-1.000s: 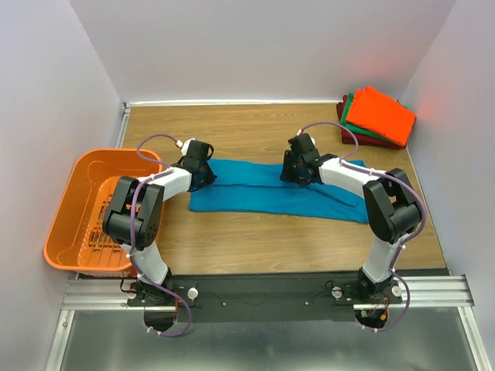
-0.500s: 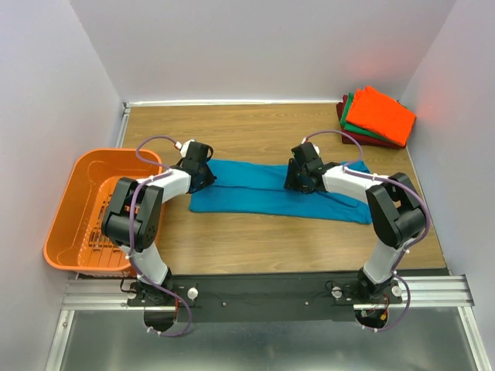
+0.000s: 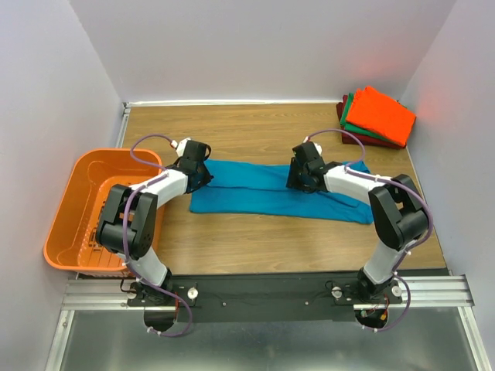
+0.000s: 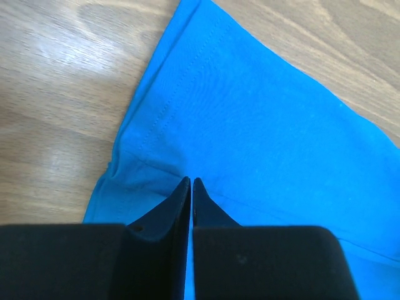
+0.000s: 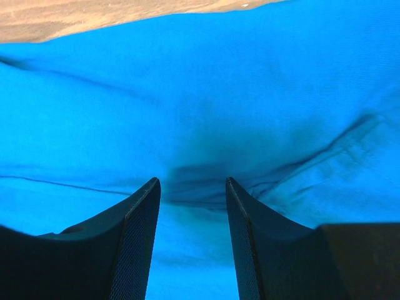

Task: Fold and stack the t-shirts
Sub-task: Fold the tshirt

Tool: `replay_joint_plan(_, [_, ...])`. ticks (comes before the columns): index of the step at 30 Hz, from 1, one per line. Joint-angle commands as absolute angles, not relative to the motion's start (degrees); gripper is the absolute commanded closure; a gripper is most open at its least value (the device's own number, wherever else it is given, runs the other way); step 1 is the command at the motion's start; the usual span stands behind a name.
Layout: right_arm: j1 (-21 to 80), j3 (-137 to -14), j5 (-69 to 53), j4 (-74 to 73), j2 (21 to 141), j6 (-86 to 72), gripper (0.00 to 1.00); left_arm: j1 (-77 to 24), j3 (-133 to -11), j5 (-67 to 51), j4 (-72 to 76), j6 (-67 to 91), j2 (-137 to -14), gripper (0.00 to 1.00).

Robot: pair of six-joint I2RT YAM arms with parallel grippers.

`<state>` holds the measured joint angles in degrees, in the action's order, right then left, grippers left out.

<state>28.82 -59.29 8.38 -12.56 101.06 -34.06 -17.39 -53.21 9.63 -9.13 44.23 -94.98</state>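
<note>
A teal-blue t-shirt (image 3: 263, 195) lies folded into a long strip across the middle of the table. My left gripper (image 3: 203, 176) is at its far left corner. In the left wrist view its jaws (image 4: 190, 181) are shut just above the teal-blue t-shirt (image 4: 250, 112), with no cloth between the fingers. My right gripper (image 3: 302, 179) is low over the strip's upper edge, right of centre. It stands open (image 5: 192, 182), fingertips down at a crease in the cloth (image 5: 200, 81). Folded orange, green and dark red t-shirts are stacked (image 3: 377, 116) at the far right corner.
An orange slotted basket (image 3: 77, 202) sits off the table's left edge beside the left arm. Walls close in the table at the back and on both sides. Bare wood lies in front of the blue strip and behind it.
The left jaws stayed shut over the shirt's corner and the left elbow swung out to the left. The right gripper slid slightly right along the cloth's upper edge.
</note>
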Motion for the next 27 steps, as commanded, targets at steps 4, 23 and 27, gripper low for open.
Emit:
replay_joint_plan(4, [28.3,-60.12,11.34,-14.41,96.6,-34.72,0.46,-17.49,-51.77,13.89,-9.93,44.12,-93.51,0.9])
replay_joint_plan(23, [11.08,-52.47,16.1,-20.13,82.79,-39.2,0.43,-18.72,-58.79,9.06,-11.34,40.87,-91.23,0.87])
replay_joint_plan(27, [11.07,-52.3,15.03,-20.3,85.16,-39.46,0.43,-22.05,-63.7,8.79,-12.82,38.94,-94.03,0.85])
